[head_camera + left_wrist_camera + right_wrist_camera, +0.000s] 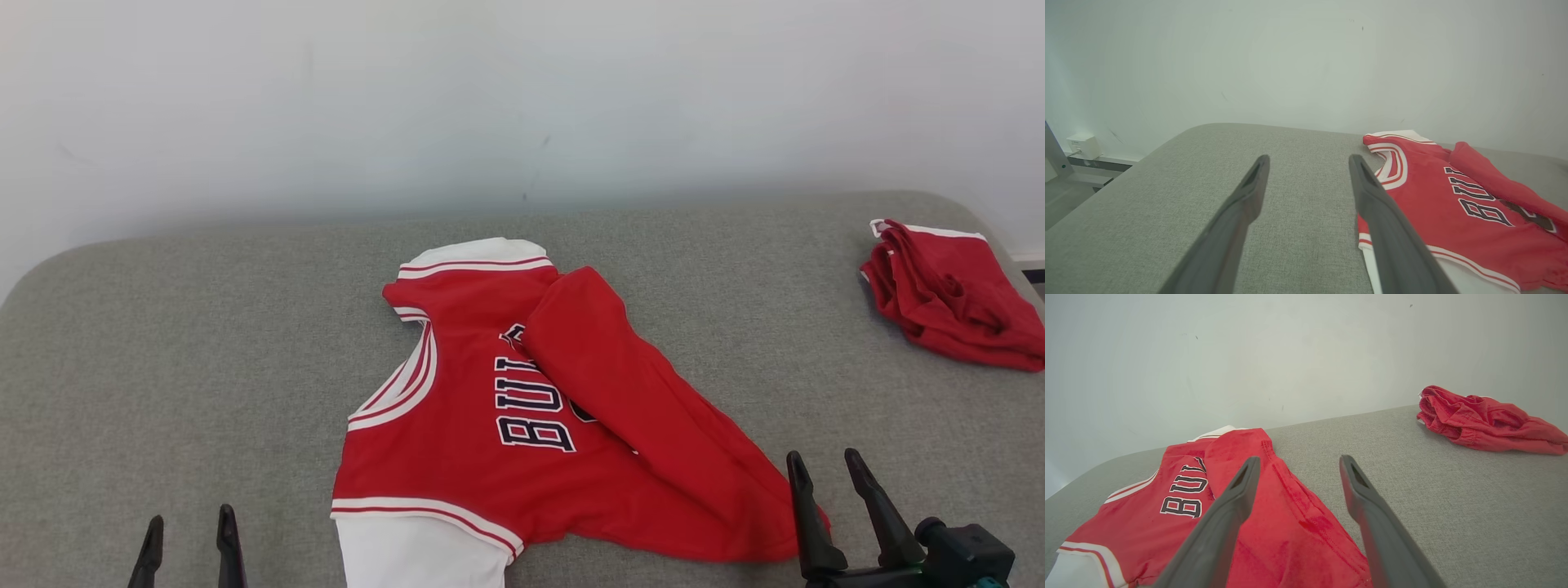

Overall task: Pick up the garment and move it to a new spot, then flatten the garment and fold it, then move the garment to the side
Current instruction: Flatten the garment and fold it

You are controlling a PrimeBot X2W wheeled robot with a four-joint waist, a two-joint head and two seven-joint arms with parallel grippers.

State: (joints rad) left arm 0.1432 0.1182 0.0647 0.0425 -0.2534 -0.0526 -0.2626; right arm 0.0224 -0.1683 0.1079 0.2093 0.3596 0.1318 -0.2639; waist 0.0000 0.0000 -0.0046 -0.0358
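Jersey [490, 457] partly folded, just beside right hand [821, 454], apart from left hand [190, 514]

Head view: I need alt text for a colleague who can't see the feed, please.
A red jersey with white trim lies on a grey fabric surface, one side folded over its lettering. A second red garment sits bunched at the far right. The left gripper at lower left and right gripper at lower right are open and empty.
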